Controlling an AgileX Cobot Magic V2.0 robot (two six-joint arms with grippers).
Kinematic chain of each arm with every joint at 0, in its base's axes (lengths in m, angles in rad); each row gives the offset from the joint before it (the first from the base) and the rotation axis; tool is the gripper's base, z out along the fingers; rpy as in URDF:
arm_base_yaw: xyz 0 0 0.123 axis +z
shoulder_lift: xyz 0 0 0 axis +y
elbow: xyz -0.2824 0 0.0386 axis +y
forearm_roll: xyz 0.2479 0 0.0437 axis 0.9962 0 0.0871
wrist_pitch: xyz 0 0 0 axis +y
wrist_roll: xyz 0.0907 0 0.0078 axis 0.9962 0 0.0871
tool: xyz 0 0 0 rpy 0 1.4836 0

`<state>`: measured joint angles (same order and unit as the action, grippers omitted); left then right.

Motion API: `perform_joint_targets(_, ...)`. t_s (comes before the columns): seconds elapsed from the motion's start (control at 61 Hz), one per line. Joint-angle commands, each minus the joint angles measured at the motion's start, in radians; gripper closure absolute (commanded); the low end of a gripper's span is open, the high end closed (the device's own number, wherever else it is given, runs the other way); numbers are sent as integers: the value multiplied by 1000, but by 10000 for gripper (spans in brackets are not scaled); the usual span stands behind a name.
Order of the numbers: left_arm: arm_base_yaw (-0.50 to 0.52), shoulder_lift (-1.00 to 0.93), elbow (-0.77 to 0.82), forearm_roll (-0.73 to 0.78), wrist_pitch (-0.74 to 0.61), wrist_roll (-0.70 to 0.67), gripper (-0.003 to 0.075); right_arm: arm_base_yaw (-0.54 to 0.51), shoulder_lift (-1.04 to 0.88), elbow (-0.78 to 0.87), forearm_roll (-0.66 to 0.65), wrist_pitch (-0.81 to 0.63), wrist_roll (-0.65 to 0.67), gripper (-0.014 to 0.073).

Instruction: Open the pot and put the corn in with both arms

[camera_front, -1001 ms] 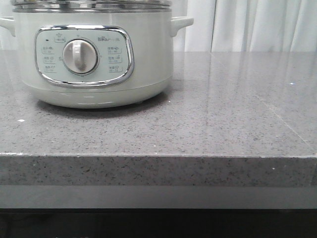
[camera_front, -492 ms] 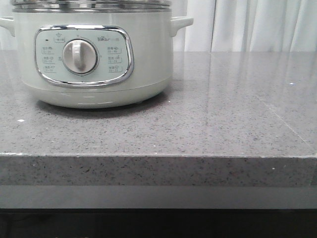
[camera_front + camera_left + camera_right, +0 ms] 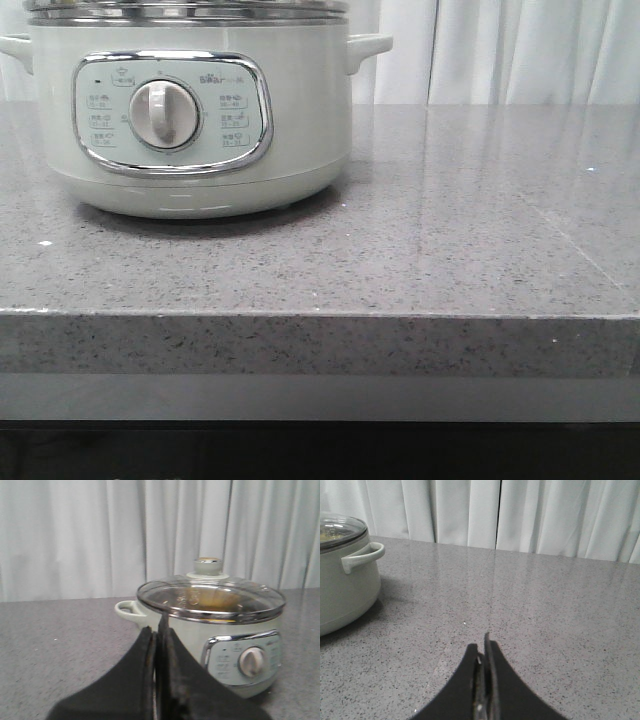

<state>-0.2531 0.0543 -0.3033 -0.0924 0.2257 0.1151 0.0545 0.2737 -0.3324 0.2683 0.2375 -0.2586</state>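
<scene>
The pale grey-green pot (image 3: 300, 120) stands at the left of the counter with its steel-rimmed glass lid (image 3: 210, 597) on and the lid knob (image 3: 208, 566) upright. A blurred yellowish shape shows through the glass; I cannot tell whether it is the corn. No corn lies on the counter. My left gripper (image 3: 159, 627) is shut and empty, short of the pot's front, near its side handle (image 3: 131, 611). My right gripper (image 3: 482, 645) is shut and empty above bare counter, well to the right of the pot (image 3: 345, 590). Neither gripper shows in the front view.
The speckled grey stone counter (image 3: 450, 230) stretches right of the pot, and its front edge (image 3: 320, 315) runs across the near side. White curtains (image 3: 520, 50) hang behind it. The pot's control panel and white dial (image 3: 165, 113) face forward.
The pot sits very slightly further right in the front view than a second ago. Nothing else differs.
</scene>
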Motion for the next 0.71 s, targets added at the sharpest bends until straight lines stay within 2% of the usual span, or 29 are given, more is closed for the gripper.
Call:
perform_joint_targets(0.0, 67, -32, 31, 2, -98, -17, 738, 0, 8, -29, 3, -74, -13, 662)
perform_joint_targets(0.263, 252, -84, 190, -7, -99, -17, 738, 0, 9, -29, 3, -73, -13, 662)
perform_joint_targets(0.476, 264, -84, 310, -1, -117, -19, 738, 0, 9, -29, 3, -73, -13, 662)
perform_joint_targets(0.689, 264, -84, 311, -1, -91, -21, 738, 0, 9, -29, 3, -73, -13, 662)
